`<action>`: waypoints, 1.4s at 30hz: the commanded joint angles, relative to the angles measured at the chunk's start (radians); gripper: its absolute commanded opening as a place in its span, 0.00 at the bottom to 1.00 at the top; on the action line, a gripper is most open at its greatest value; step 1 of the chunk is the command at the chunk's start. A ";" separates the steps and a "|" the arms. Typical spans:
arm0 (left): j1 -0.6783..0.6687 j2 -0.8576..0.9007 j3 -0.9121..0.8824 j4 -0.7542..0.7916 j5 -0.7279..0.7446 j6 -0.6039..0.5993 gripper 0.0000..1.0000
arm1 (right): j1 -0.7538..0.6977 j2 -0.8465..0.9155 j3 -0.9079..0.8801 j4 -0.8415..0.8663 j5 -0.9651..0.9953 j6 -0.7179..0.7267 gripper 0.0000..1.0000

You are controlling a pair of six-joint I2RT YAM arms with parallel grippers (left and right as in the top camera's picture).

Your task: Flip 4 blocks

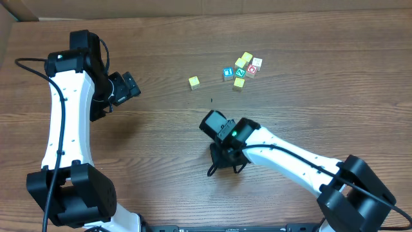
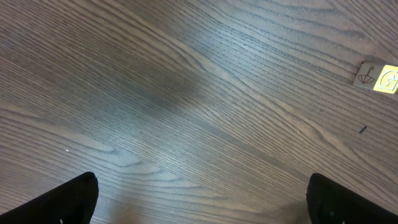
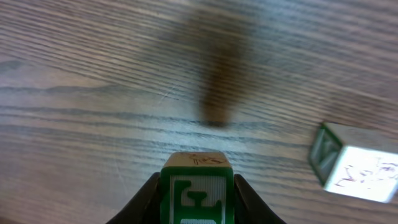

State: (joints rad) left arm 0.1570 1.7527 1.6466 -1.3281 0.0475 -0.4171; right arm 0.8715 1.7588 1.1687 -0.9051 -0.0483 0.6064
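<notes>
Pinching a green-faced block (image 3: 197, 200) at its jaws' tips, the right gripper (image 3: 198, 190) could let it twist loose, striking the neighbouring block (image 3: 356, 167) at three o'clock. Left gripper's (image 2: 202, 202) jaws stand spread.

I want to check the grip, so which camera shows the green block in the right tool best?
The right wrist view: the green block sits close at bottom centre, pinched by the right tool. Overhead, it is hidden beneath that tool. The left wrist view does not show it.
</notes>
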 commanded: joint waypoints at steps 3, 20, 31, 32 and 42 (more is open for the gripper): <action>-0.002 0.004 0.018 -0.002 -0.007 -0.013 1.00 | 0.006 -0.008 -0.091 0.061 0.119 0.105 0.27; -0.002 0.004 0.018 -0.002 -0.007 -0.014 1.00 | 0.002 -0.008 -0.108 0.137 0.149 0.100 0.47; -0.002 0.004 0.018 -0.002 -0.007 -0.013 1.00 | 0.003 -0.009 0.064 0.115 0.139 0.014 0.65; -0.002 0.004 0.018 -0.002 -0.007 -0.013 1.00 | 0.003 -0.008 0.064 0.126 0.135 0.014 0.63; -0.002 0.004 0.018 -0.002 -0.007 -0.013 1.00 | 0.033 0.046 0.040 0.167 0.088 0.026 0.26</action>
State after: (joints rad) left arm 0.1570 1.7527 1.6466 -1.3281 0.0475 -0.4171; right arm 0.8845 1.7737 1.2163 -0.7597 0.0525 0.6285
